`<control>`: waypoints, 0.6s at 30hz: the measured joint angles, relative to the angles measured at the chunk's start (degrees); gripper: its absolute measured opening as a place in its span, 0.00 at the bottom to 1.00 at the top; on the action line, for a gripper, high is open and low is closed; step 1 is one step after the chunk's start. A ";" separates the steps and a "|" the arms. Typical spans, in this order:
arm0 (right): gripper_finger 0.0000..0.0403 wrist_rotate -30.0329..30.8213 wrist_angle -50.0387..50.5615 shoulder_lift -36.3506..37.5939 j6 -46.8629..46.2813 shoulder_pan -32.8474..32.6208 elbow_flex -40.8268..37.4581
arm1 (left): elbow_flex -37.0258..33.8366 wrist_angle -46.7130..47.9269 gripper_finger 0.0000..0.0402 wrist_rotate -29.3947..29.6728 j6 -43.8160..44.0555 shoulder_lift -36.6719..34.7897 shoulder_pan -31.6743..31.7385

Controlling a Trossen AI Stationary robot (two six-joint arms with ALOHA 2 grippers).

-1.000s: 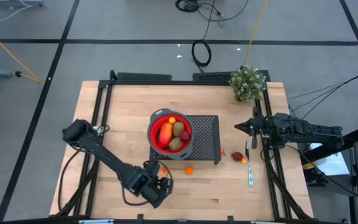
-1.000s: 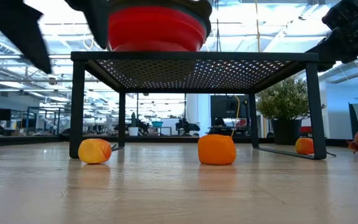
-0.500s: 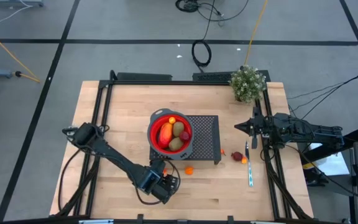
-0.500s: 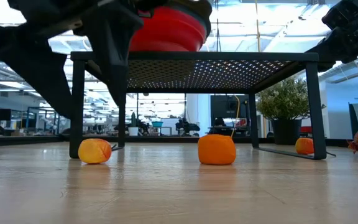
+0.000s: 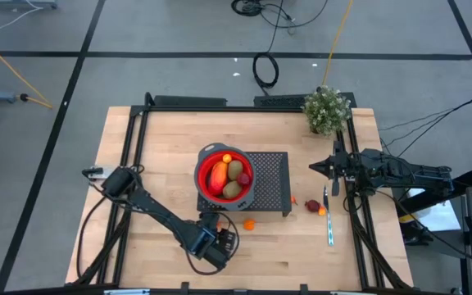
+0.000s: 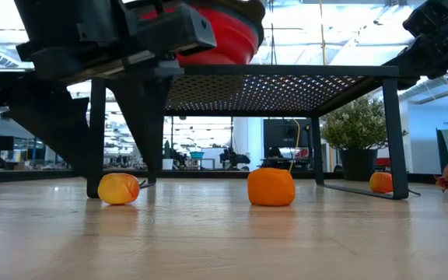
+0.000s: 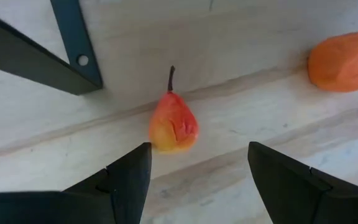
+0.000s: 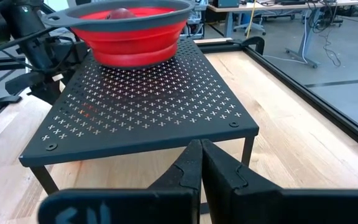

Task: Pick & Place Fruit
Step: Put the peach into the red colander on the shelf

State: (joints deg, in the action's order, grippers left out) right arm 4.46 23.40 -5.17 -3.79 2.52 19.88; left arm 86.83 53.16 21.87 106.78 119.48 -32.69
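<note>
Red bowl (image 5: 224, 175), centre of the high view on a black mesh rack (image 5: 267, 182), already holds several fruits: a long red-orange piece, two brown ovals and a small orange ball. So much of the task looks done. Left on the wooden table (image 5: 154, 147) are a small pear (image 7: 173, 122), an orange ball (image 5: 249, 224) just below the rack's lower edge, and a dark red fruit (image 5: 312, 205) with a small orange one beside it, right of the rack.

The left gripper (image 7: 194, 165), at the lower middle of the high view, hangs over the pear with its fingers spread apart and nothing between them. In its wrist picture the pear sits just beyond the fingertips, lying on its side; its long axis runs up the frame, stem toward the top, fat yellow end toward the fingers.

The right gripper (image 8: 201, 163) waits at the right edge of the table, fingers pressed together on nothing.
</note>
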 joint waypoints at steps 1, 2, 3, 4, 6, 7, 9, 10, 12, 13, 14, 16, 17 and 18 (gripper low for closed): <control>0.00 -0.02 0.02 0.00 0.00 0.02 0.02 | 0.00 0.28 0.67 0.14 -0.01 0.06 0.00; 0.00 -0.02 -0.02 0.02 0.00 0.00 0.02 | 0.00 0.33 0.67 0.31 0.00 0.21 -0.01; 0.00 -0.02 -0.04 0.02 0.00 0.01 0.00 | 0.00 0.35 0.67 0.64 0.01 0.29 -0.03; 0.00 -0.02 0.00 0.00 0.00 0.02 0.02 | 0.00 0.41 0.67 0.82 0.00 0.35 -0.04; 0.00 -0.02 -0.04 0.01 0.00 0.00 0.02 | 0.00 0.51 0.67 0.91 0.00 0.42 -0.04; 0.00 -0.02 -0.04 0.02 0.00 0.00 0.01 | 0.00 0.57 0.67 0.94 0.00 0.42 -0.04; 0.00 -0.02 -0.05 0.01 0.00 0.01 0.02 | 0.00 0.60 0.67 1.17 0.00 0.42 -0.04; 0.00 -0.02 -0.16 0.02 0.00 0.01 0.02 | 0.00 0.60 0.67 1.18 0.00 0.42 -0.04; 0.00 -0.02 -0.39 0.00 0.00 0.00 0.01 | 0.00 0.69 0.67 1.25 0.00 0.42 -0.04; 0.00 -0.02 -0.66 0.01 0.00 0.00 0.00 | 0.00 0.74 0.67 1.51 0.00 0.42 -0.04; 0.00 -0.02 -1.00 0.01 0.00 0.01 0.01 | 0.00 0.78 0.67 1.89 -0.02 0.42 -0.04; 0.00 -0.02 -1.58 0.00 0.00 0.02 0.00 | 0.00 0.80 0.67 2.70 -0.03 0.42 -0.02; 0.00 -0.02 -1.78 0.00 0.00 0.01 0.01 | 0.00 0.81 0.67 3.17 -0.03 0.42 -0.02; 0.00 -0.02 -1.94 0.00 0.00 0.00 0.02 | 0.00 0.81 0.67 3.56 -0.03 0.42 -0.02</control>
State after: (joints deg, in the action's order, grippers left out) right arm 4.45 21.46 -5.17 -3.79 2.52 19.90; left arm 86.83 53.98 25.43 106.75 119.90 -32.71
